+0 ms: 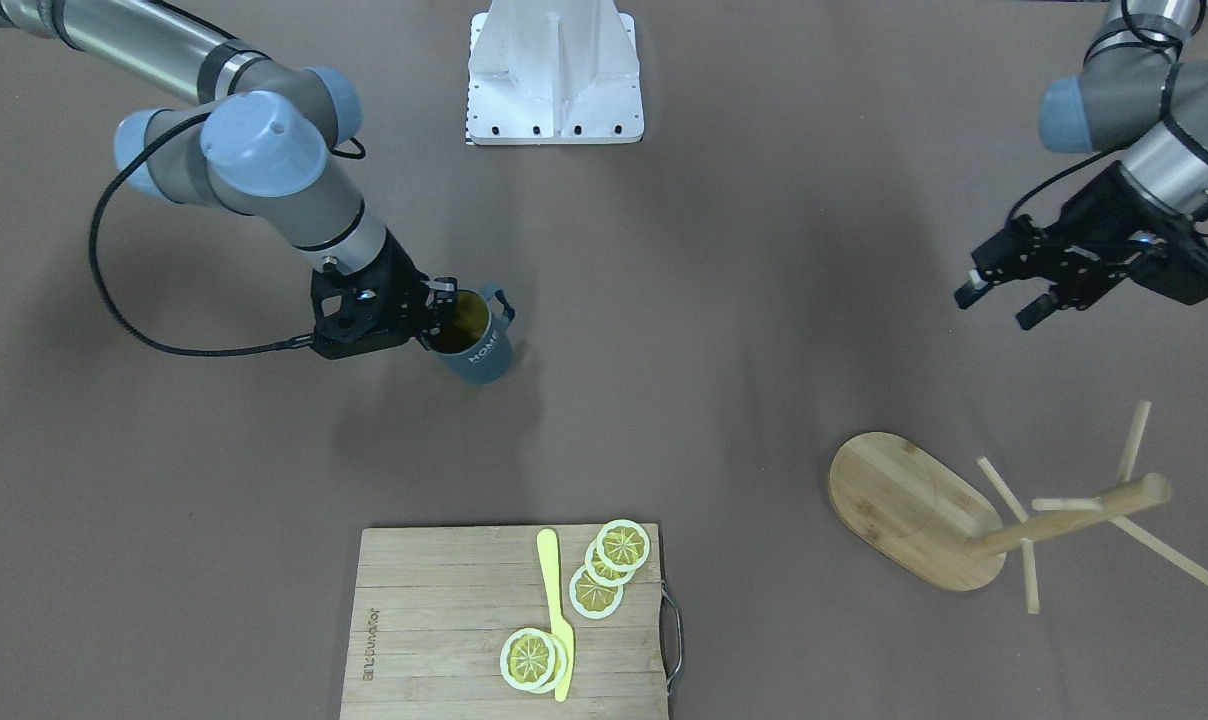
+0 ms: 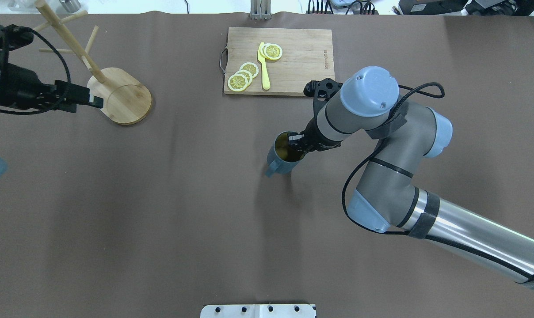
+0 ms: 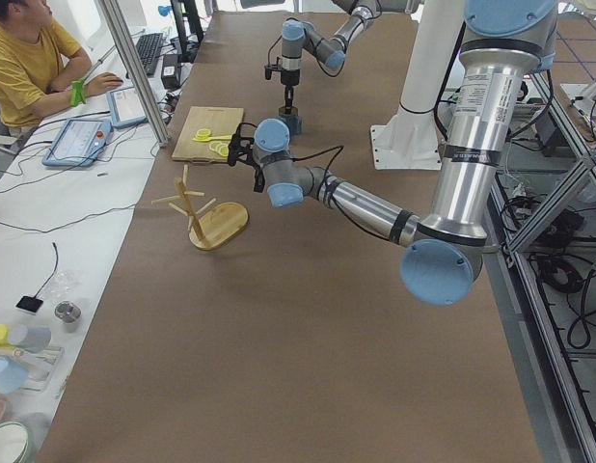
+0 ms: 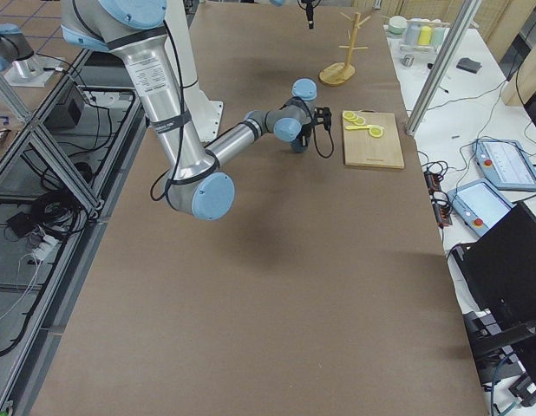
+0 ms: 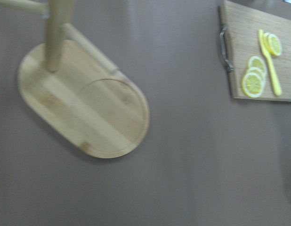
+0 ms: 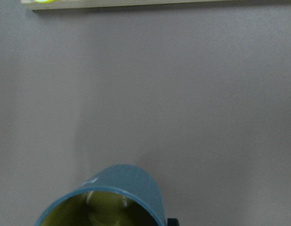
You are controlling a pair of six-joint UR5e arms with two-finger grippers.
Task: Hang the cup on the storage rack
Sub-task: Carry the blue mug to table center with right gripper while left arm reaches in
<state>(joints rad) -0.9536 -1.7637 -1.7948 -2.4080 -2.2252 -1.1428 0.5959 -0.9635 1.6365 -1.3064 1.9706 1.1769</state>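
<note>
The cup (image 1: 481, 350), a dark blue-grey mug with a yellow inside, hangs tilted from my right gripper (image 1: 446, 305). The gripper is shut on the cup's rim, one finger inside, and seems to hold it just above the table. The handle points away from the gripper. The cup also shows in the overhead view (image 2: 281, 160) and the right wrist view (image 6: 129, 181). The storage rack (image 1: 909, 510), a bamboo mug tree, stands far off near my left arm, and shows in the overhead view (image 2: 124, 95) and the left wrist view (image 5: 89, 113). My left gripper (image 1: 1000, 303) is open and empty, beside the rack.
A wooden cutting board (image 1: 434, 630) with a metal handle holds lemon slices (image 1: 609, 560) and a yellow knife (image 1: 556, 610). It lies on the far side of the table from the robot's white base (image 1: 554, 70). Brown table surface lies between the cup and the rack.
</note>
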